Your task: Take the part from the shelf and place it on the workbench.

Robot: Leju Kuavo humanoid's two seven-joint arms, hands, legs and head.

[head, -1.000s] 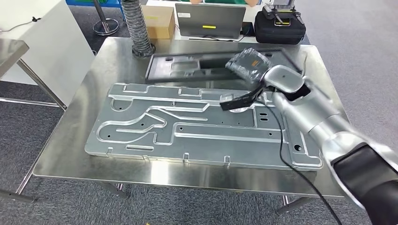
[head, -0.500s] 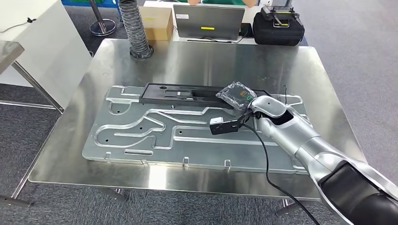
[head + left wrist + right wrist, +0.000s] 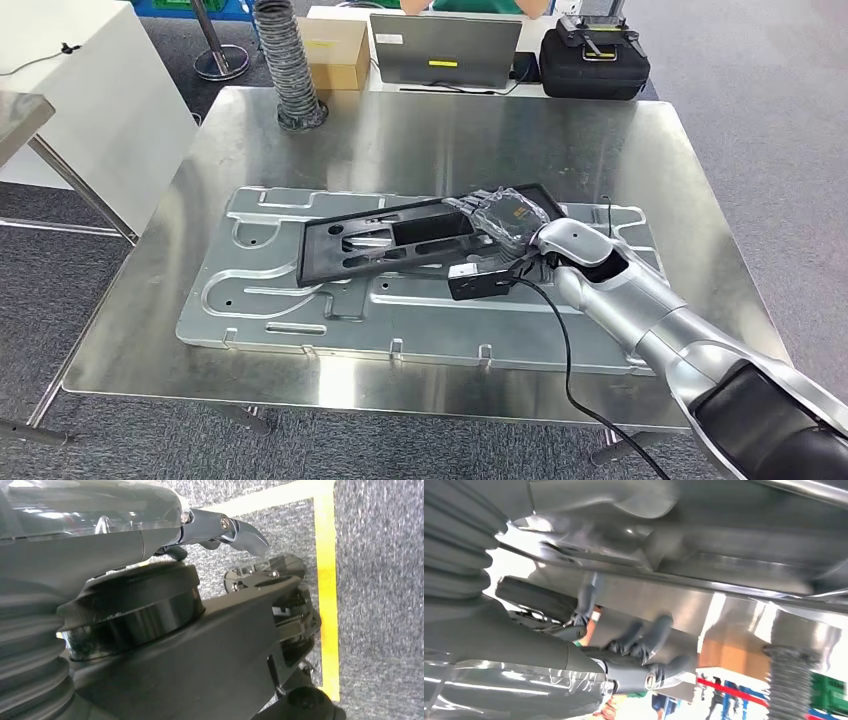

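Observation:
The long black part, a frame with cut-outs, lies slanted across the big silver embossed plate on the steel workbench. My right hand, wrapped in clear film, is open at the part's far right end, fingers over the top edge. In the right wrist view its dark fingers spread beside the black part. The left wrist view looks down at grey carpet; my left hand comes in under clear film with one fingertip showing, its pose unclear.
A ribbed hose stands at the bench's back left. Behind the bench are a cardboard box, a laptop and a black case. A black cable trails along my right arm. A white cabinet stands to the left.
My right hand has brought the black part down and nearer, turning it from edge-on to flat and slanted over the silver plate. The camera has shifted slightly.

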